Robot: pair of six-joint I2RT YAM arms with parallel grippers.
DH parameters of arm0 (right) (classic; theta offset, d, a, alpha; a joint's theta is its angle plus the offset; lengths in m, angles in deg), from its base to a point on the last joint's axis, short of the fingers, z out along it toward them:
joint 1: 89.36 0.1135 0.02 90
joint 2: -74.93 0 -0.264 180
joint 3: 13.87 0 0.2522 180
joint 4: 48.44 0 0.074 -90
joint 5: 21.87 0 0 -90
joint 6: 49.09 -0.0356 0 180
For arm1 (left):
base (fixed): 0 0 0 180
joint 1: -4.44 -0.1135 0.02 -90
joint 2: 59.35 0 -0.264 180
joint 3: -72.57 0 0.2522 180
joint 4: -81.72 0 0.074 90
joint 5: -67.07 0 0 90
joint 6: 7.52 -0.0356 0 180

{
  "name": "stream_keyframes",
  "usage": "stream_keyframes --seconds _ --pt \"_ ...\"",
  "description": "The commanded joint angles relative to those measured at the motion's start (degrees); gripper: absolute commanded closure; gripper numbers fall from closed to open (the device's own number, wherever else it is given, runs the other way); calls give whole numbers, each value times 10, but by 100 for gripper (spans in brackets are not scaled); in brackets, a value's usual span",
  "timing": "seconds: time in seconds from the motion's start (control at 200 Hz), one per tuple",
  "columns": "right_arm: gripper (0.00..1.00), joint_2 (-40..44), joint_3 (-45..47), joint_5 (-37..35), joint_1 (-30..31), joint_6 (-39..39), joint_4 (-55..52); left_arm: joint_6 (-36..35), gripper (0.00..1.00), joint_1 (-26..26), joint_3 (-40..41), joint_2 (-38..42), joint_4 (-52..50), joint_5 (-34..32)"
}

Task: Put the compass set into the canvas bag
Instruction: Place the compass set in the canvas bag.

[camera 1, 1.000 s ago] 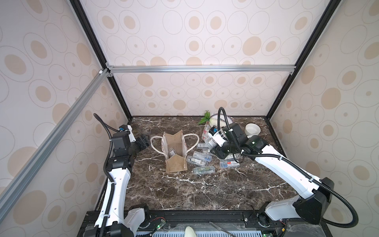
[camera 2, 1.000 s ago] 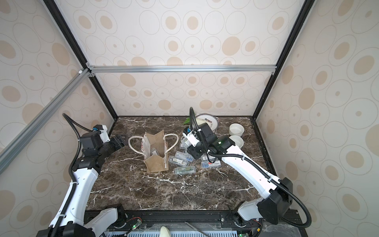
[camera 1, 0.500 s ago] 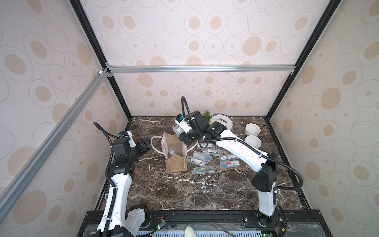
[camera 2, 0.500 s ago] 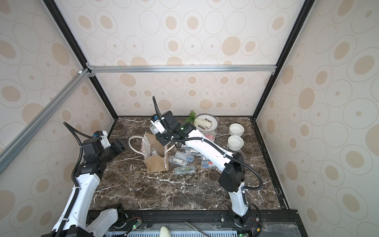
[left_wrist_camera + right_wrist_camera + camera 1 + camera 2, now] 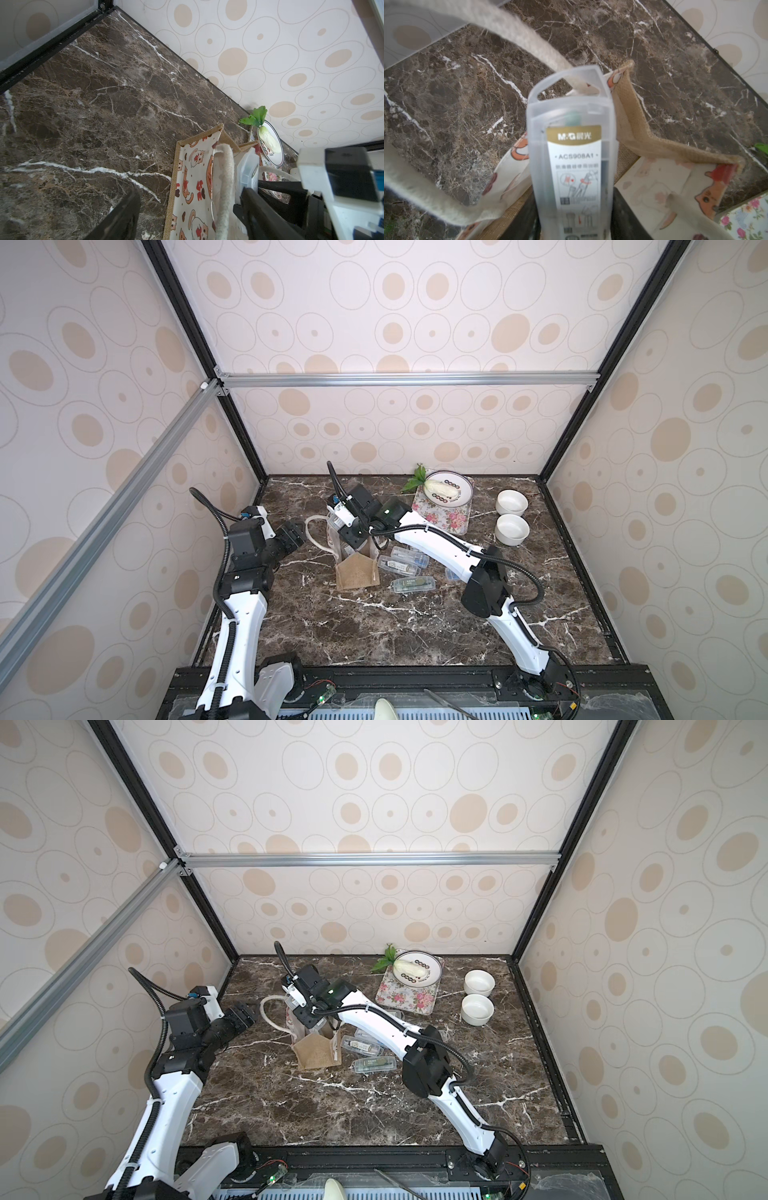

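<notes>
right gripper point(image 5: 574, 220): we have it clamped on the compass set point(image 5: 571, 124), held above the open top of the canvas bag point(image 5: 357, 578) | left gripper point(image 5: 296, 534): our jaws stand apart, empty, beside the bag's rope handle point(image 5: 309, 531) | other clear cases point(image 5: 413, 584) lie beside the bag

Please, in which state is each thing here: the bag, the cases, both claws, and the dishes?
Canvas bag: standing, mouth open.
Compass set: gripped at the bag's mouth, not yet released.
Right claw: shut on the compass set.
Left claw: open, empty, beside the bag's rope handle.
Loose cases: lying flat beside the bag.
White bowls: upright, empty.
Plate: on the floral mat, holding a white vegetable.
</notes>
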Motion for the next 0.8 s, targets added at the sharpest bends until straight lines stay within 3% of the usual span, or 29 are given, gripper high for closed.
stream_keyframes --seconds 0.0,0.795 --pt "55 -6 6 -15 1 -18 -11 -14 22 -3 -23 9 -13 -8" --pt "48 -94 -32 -49 -3 -49 -63 -17 22 -2 -34 12 -36 -9"
